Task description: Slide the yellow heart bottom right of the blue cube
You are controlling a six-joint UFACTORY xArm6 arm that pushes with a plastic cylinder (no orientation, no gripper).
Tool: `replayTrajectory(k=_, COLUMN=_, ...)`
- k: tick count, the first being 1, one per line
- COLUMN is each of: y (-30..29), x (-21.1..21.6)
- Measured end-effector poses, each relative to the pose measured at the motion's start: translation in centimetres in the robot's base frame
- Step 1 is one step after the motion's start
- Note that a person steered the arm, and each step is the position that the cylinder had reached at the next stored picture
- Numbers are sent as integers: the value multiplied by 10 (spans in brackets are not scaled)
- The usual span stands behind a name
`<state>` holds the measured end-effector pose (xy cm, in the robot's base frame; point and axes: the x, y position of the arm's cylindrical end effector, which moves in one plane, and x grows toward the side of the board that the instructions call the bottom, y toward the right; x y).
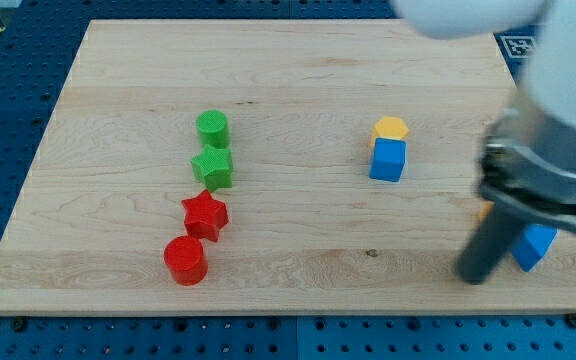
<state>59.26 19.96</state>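
A blue cube (388, 160) sits right of the board's centre. A yellow block (390, 129), with angled sides like a pentagon, touches its top side. A thin yellow sliver (482, 212) shows at the left edge of my arm near the view's right; most of that block is hidden, so I cannot tell its shape. My rod comes down at the lower right, and my tip (474, 278) rests on the board below that sliver, far to the lower right of the blue cube. A second blue block (536, 246) lies just right of the rod, partly hidden.
A green cylinder (211, 127), a green star (213, 167), a red star (205, 214) and a red cylinder (185, 260) form a column left of centre. The wooden board's (288, 70) bottom edge runs close below my tip. My arm's bulk covers the upper right corner.
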Motion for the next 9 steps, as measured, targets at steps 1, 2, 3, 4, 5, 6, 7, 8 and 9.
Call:
replayTrajectory(k=1, y=73, x=8)
replayTrajectory(k=2, y=83, x=25)
replayTrajectory(k=3, y=87, x=24)
replayTrajectory(k=4, y=97, x=13)
replayTrajectory(k=5, y=100, x=0)
replayTrajectory(k=6, y=101, x=-9)
replayTrajectory(k=7, y=101, x=-21)
replayTrajectory(k=8, y=95, x=-24)
replayTrajectory(k=9, y=64, x=-23)
